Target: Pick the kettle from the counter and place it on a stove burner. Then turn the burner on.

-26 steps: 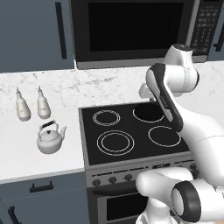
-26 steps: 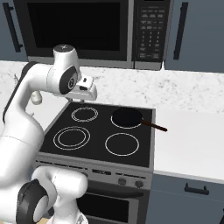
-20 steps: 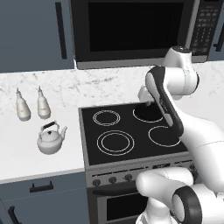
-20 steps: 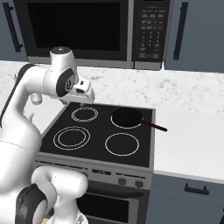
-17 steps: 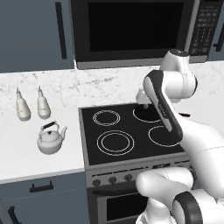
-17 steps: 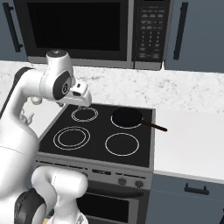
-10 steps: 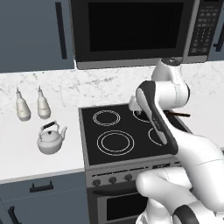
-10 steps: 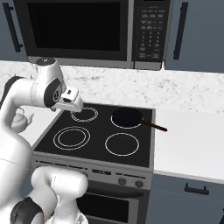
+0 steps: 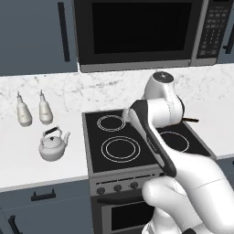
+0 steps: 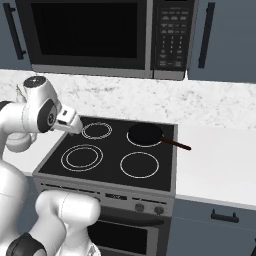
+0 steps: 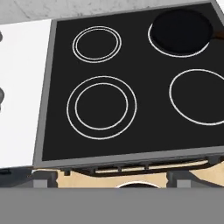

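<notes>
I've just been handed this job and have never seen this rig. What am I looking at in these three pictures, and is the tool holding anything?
A white robot arm stands at a kitchen stove. Two pictures come from cameras behind the arm, left and right; the third looks down from the hand itself. In the left one the kettle sits on the white counter beside the stove, with two pale bottles behind it. The biggest double-ring burner, front left, is bare. A dark pan covers the back right burner. The tool, above the stove's left side, holds nothing; the kettle is not yet picked up.
</notes>
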You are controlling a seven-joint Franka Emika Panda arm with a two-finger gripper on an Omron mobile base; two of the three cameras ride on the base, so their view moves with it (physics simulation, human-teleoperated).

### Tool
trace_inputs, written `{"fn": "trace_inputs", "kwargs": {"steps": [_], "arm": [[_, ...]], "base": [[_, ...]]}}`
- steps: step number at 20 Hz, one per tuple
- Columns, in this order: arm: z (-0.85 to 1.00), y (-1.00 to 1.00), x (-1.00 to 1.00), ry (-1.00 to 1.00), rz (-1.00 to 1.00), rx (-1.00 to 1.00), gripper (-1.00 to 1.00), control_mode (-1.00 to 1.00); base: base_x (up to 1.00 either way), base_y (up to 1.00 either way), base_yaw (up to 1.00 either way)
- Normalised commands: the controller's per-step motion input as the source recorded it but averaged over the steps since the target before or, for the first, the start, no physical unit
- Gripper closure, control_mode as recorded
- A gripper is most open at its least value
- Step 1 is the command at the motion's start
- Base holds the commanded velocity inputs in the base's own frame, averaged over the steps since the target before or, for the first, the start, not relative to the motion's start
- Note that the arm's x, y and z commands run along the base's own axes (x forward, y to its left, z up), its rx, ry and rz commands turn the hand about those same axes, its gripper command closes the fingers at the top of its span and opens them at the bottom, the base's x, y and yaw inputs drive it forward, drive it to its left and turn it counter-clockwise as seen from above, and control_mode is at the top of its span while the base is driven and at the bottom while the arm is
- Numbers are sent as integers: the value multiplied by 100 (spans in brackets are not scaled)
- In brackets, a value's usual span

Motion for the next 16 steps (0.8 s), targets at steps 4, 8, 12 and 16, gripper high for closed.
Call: {"fn": "trace_inputs", "kwargs": {"steps": [4,8,12,16], "arm": [[0,7,10,0,-4,0,-100,-100],[0,8,0,-1,-4,0,-100,-100],[0,11,0,-2,0,0,-100,-100],[0,22,0,-2,0,0,-100,-100]], "base": [[0,0,0],[0,0,0],[0,0,0],[0,0,0]]}}
